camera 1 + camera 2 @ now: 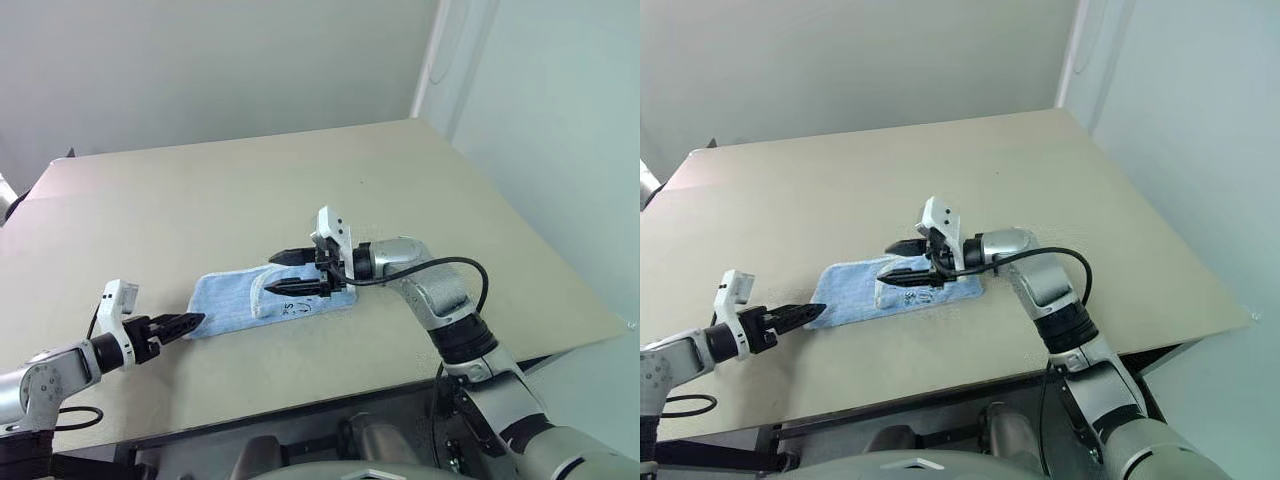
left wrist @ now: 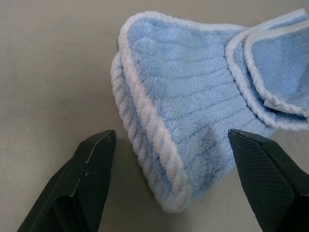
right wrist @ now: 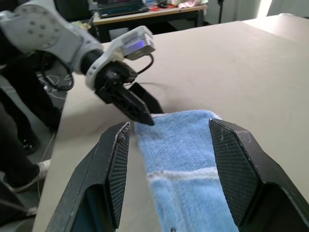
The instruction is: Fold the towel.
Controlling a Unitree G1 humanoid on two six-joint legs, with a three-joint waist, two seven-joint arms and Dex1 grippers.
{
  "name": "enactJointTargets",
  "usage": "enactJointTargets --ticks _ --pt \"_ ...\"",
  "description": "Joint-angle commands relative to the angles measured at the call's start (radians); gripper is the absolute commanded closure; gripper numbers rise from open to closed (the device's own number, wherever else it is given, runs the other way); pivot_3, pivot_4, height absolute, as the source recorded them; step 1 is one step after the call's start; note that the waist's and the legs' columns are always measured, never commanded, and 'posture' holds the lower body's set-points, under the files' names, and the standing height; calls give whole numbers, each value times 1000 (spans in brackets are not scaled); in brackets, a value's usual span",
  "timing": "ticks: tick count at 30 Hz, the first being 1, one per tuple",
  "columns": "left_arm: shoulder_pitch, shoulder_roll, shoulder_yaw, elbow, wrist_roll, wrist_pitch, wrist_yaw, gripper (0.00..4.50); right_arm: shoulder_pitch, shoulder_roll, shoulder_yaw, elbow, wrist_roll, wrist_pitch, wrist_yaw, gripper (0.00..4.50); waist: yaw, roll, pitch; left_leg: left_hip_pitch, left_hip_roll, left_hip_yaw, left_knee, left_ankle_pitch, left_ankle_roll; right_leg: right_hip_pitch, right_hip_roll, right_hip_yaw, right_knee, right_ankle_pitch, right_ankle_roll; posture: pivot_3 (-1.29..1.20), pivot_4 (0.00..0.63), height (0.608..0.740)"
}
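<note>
While the table (image 1: 300,180) carries it near the front edge, the towel (image 1: 235,298) lies folded into a long narrow strip, roughly parallel to that edge, with a white-piped flap turned over its right half and a small dark mark near the right end. Above that right end hangs the right tool (image 1: 288,271), pointing left, its two black fingers spread one above the other with nothing between them. At the strip's left end the left tool (image 2: 171,188) stands released too, its fingers (image 2: 89,174) apart on either side of the rounded towel corner, clear of the cloth.
</note>
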Motion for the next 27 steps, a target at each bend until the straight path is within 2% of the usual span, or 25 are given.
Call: enactJointTargets --ticks 1,9,12,14,21,22,27 --pt "-12 -16 -69 -9 -10 66 9 595 -23 13 -8 -16 8 5 -30 1784 1 1 -1 0 -1 0 0 0 0 0 0 1 0 0 0 0 0 740" --pt "-31 -21 -114 -17 9 54 -8 595 -12 -12 -31 -39 27 11 -48 1784 4 3 -2 0 -6 -1 1 0 0 3 -1 8 -1 0 0 0 0 740" --pt "-43 -20 -111 -10 5 49 -17 1181 -1 -31 -35 -37 26 3 -52 1758 5 2 -2 0 -7 -2 1 0 0 3 -1 10 -2 0 0 0 0 740" --pt "-49 -18 -106 -6 -2 52 -22 1776 19 -59 -30 -30 -1 -37 -55 1758 4 2 -2 0 -8 -2 1 0 0 3 -1 11 -2 0 0 0 0 740" --pt "-45 -8 -84 -6 -12 52 -36 4255 83 -213 -2 21 -79 -138 14 1758 -3 1 -1 -2 -9 -1 1 0 0 2 0 15 -4 -1 0 0 0 740" --pt "-44 -5 -79 -5 -11 48 -38 4490 89 -233 -5 21 -78 -146 30 1758 -3 0 -1 -2 -9 -1 1 0 0 2 0 15 -4 -1 0 0 0 740" --pt "-45 22 -49 5 -8 33 -51 4490 95 -308 -34 30 -59 -149 101 1758 -6 -1 -1 -1 -8 -1 0 0 0 2 2 15 -3 -1 0 0 0 740"
